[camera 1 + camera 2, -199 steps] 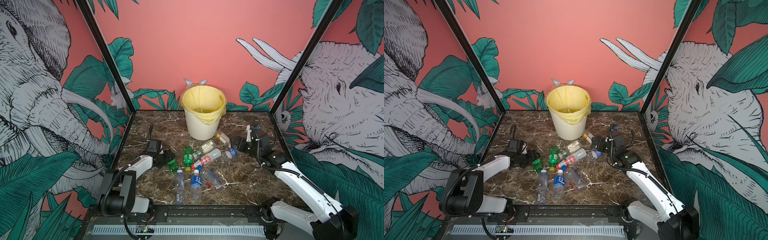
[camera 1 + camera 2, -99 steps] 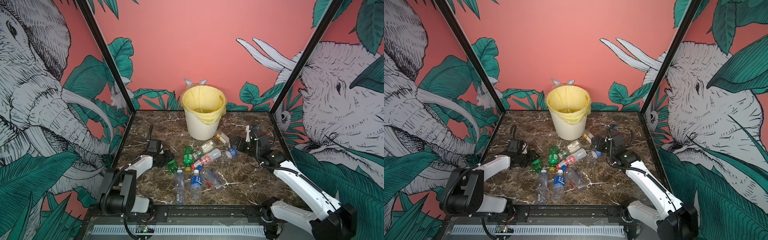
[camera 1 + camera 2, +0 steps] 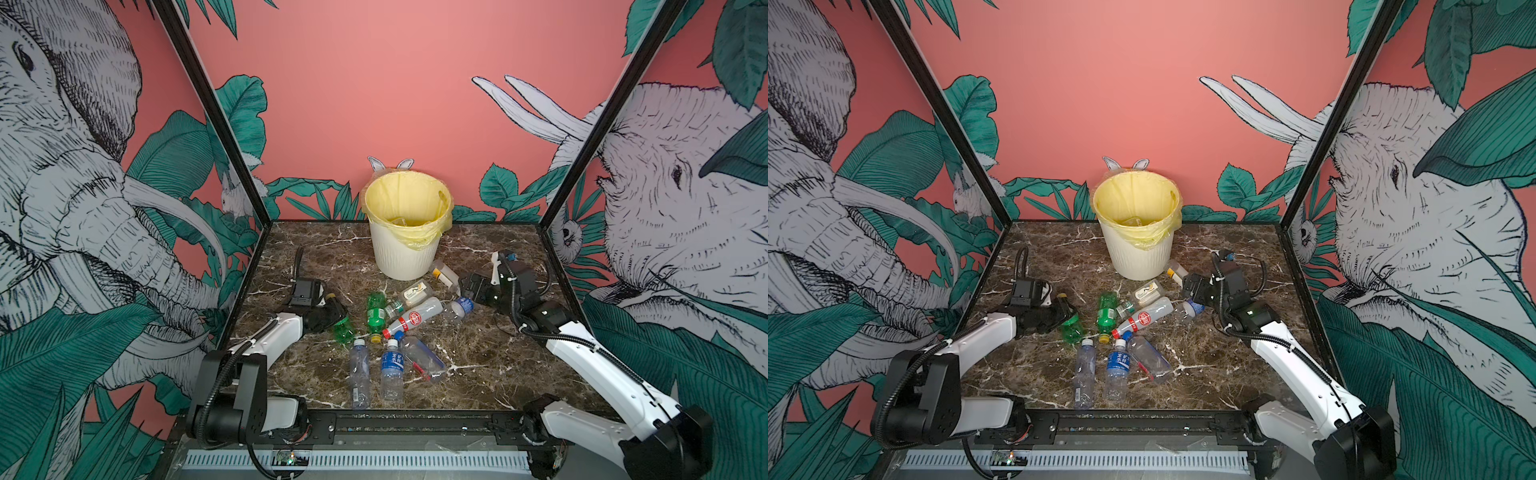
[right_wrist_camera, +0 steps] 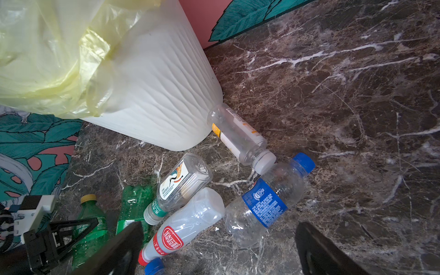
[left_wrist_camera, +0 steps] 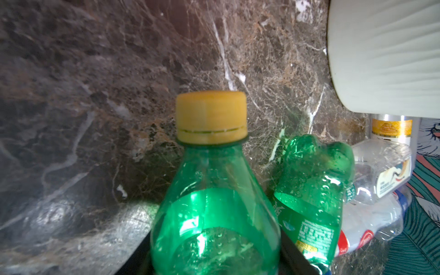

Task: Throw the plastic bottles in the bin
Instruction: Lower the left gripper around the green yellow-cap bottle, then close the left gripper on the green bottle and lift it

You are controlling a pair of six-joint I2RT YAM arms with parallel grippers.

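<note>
In both top views nine plastic bottles [image 3: 415, 318] lie on the marble desk [image 3: 490, 353], nearer than the one bin [image 3: 405, 253], which stands far and central with a yellow bag [image 3: 424, 239] over its rim. Two bottles are green and seven clear. One clear bottle rests against the bin's foot on the right, and three lie nearest the front. The left tool [image 3: 336, 314] pinches a green bottle [image 3: 343, 330] at the left of the heap. The right tool [image 3: 466, 288] is spread wide just right of a blue-capped bottle [image 3: 457, 308]. A front bottle's blue label [image 3: 1118, 360] bears white Chinese characters, too small to read.

The left wrist view shows the green bottle [image 5: 214, 214] with its yellow cap [image 5: 211, 117] and dark fingers [image 5: 295, 259] tight on both sides. A second green bottle [image 5: 312, 190] lies just beside it, its label print unreadable.

The right wrist view shows two fingers [image 4: 319, 247] far apart, holding nothing, with the blue-capped bottle [image 4: 264, 202] just ahead. Six bottles and one more blue cap [image 4: 154, 267] show here. A red label [image 4: 172, 238] has a round emblem with illegible white writing.
</note>
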